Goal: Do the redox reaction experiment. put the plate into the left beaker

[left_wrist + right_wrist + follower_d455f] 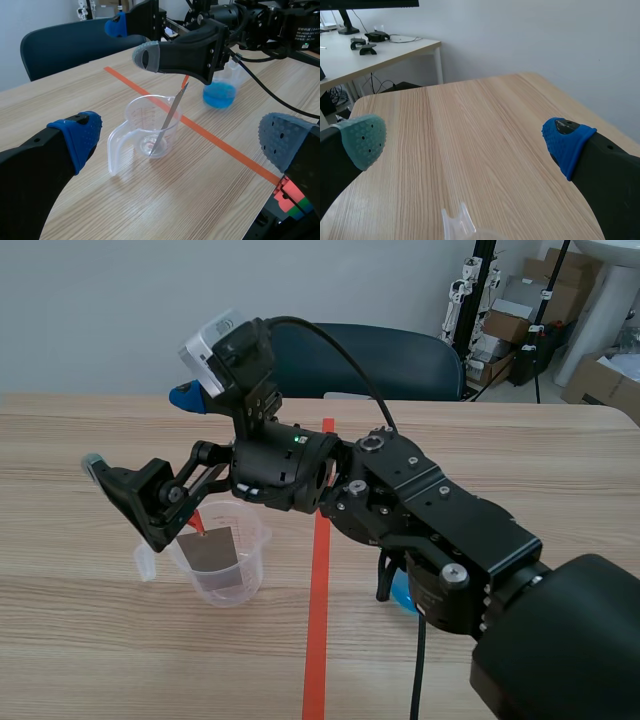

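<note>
1. In the scene view the right arm (440, 530) covers nearly all of the flask (403, 592) of blue liquid; only a blue sliver shows beneath it.
2. The right wrist view catches just the handle of the clear beaker (454, 221), cut off under the right gripper (465, 139); what stands inside it is out of sight there.
3. The right gripper hangs over the beaker with its fingers spread wide, holding nothing.
4. The grey plate (171, 117) stands tilted inside the beaker, its foot on the bottom and its edge leaning on the rim. Its red-tipped top lies just under the grey-padded finger (150, 54); whether they touch I cannot tell.
5. The left gripper (182, 139) is likewise wide and empty. Beaker and plate sit ahead of it, between its fingers and apart from both, on the wooden table (200, 190).
</note>
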`<state>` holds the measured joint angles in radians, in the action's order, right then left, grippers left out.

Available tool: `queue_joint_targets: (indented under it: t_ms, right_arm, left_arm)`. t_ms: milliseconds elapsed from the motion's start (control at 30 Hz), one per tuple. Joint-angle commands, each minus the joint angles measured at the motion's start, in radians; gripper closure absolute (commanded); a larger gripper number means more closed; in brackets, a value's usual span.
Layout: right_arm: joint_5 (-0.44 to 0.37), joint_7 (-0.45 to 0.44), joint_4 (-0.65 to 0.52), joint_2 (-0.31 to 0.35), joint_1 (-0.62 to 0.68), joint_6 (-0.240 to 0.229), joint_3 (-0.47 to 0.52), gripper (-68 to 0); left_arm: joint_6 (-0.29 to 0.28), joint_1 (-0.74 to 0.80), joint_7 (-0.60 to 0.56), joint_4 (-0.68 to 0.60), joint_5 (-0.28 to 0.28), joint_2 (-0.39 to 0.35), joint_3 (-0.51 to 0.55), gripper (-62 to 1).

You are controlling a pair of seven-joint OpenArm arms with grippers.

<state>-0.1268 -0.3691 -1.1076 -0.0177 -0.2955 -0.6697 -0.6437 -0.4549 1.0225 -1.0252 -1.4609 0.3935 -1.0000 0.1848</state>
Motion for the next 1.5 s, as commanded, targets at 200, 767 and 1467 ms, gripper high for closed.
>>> queue_joint_targets:
  t_ms: [200, 767, 1467]
  right_arm:
    - [-0.020, -0.018, -0.128, 0.010, -0.018, 0.000, 0.004, -67.9]
    - [-0.019, -0.011, -0.137, 0.013, -0.018, 0.001, 0.004, -67.9]
    - [-0.019, -0.011, -0.137, 0.012, -0.017, 0.001, 0.004, -67.9]
  left_arm:
    - [0.000, 0.008, -0.017, -0.004, 0.007, 0.005, 0.008, -62.3]
    - [0.000, 0.008, -0.013, -0.004, 0.007, 0.005, 0.008, -62.3]
    - [0.000, 0.008, -0.013, -0.004, 0.007, 0.005, 0.008, -62.3]
